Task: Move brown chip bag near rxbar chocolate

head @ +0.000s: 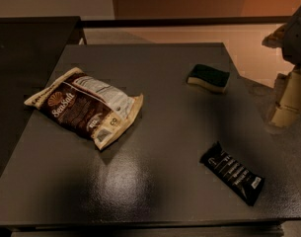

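The brown chip bag (86,106) lies flat on the left part of the dark grey table (155,83), with its "Sea Salt" lettering facing up. The rxbar chocolate (232,172) is a slim black bar lying diagonally near the table's front right corner. My gripper (286,102) hangs at the right edge of the view, beyond the table's right side, well apart from both the bag and the bar. It holds nothing that I can see.
A green-and-yellow sponge (208,77) lies at the back right of the table. A dark counter (26,43) stands to the left. A pale floor and orange wall lie behind the table.
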